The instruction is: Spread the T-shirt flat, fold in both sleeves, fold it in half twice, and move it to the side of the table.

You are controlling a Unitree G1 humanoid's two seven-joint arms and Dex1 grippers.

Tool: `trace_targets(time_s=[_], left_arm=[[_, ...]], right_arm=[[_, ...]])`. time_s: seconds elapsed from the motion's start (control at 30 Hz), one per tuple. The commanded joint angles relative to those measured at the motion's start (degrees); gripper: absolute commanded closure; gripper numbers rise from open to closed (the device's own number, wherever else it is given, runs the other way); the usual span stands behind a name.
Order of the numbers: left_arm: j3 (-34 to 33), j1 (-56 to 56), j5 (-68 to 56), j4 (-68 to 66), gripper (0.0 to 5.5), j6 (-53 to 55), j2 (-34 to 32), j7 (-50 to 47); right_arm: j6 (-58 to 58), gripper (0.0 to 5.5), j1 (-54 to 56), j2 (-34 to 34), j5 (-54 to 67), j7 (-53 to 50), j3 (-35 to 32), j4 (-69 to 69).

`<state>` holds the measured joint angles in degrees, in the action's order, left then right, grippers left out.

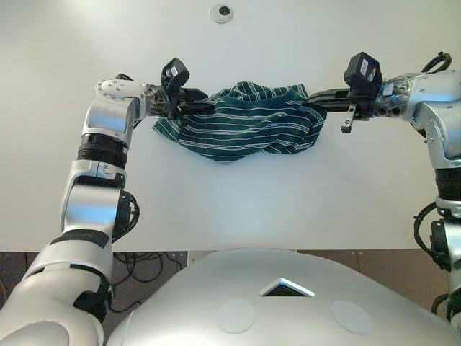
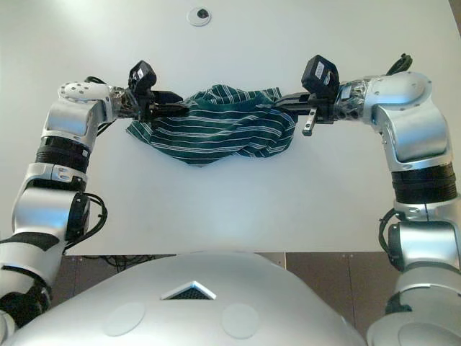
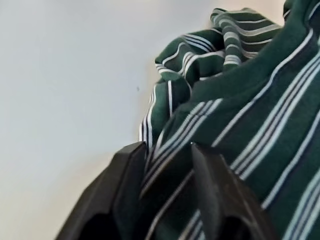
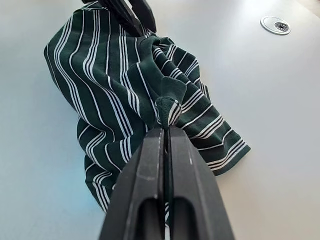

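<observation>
Striped cloth hangs bunched between two hands. You see the green T-shirt (image 1: 241, 122) gathered in a sagging bundle toward the far middle of the white surface (image 1: 230, 209). Its lower folds appear to rest there, and it is well short of flat.

The left hand (image 1: 204, 107) is partly open at the shirt's left end and the right hand (image 1: 310, 94) grips the right end, so only the right is closed on fabric.

Judged from the droop, the shirt is light, soft and limp. It will crease and fold on itself rather than hold any shape, so you would do best to take it at the shoulders or hem corners (not mid-panel) before spreading.

The head views give you the whole span and the sag, plus a round cable port (image 1: 221, 13) near the far edge. The right wrist view adds that the fingers (image 4: 145, 170) are shut almost together on a small tuft, with a striped edge trailing onto the surface. The left wrist view shows a thicker fold running between fingers (image 3: 125, 185) that stand partly open, not clamped on it.
</observation>
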<state>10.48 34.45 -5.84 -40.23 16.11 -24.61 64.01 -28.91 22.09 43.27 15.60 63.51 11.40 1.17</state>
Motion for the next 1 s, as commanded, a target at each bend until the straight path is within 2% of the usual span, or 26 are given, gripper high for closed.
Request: trace_targets(time_s=[0.03, 0.1, 0.2, 0.47, 0.77, 1.0], left_arm=[[0.21, 0.91, 0.42, -0.38, 3.71, -0.26, -0.16, 1.27], [0.36, 0.31, 0.22, 0.83, 3.71, 0.34, -0.44, 2.42], [0.89, -1.01, 0.26, 2.33, 4.10, 1.33, -1.03, 4.44], [1.53, -2.81, 0.87, 4.32, 4.10, 2.53, -1.48, 5.30], [1.42, -3.76, 0.69, 5.79, 5.40, 3.38, -1.39, 5.10], [-0.51, -2.74, -0.58, 6.19, 5.46, 3.31, -0.99, 3.47]], right_arm=[[0.41, 5.50, -0.03, -0.42, -0.63, 0.07, 0.43, 0.65], [0.39, 5.50, -0.10, -0.40, -0.61, 0.00, 0.35, 0.62], [0.50, 5.50, -0.23, -0.36, -0.63, -0.12, 0.21, 0.39], [0.41, 5.50, 0.23, -0.43, -0.77, -0.07, 0.39, 0.17], [0.56, 5.50, 0.23, -0.69, -1.00, -0.36, 0.45, -0.07], [0.61, 5.50, 0.14, -0.64, -1.13, -0.25, 0.44, 0.00]])
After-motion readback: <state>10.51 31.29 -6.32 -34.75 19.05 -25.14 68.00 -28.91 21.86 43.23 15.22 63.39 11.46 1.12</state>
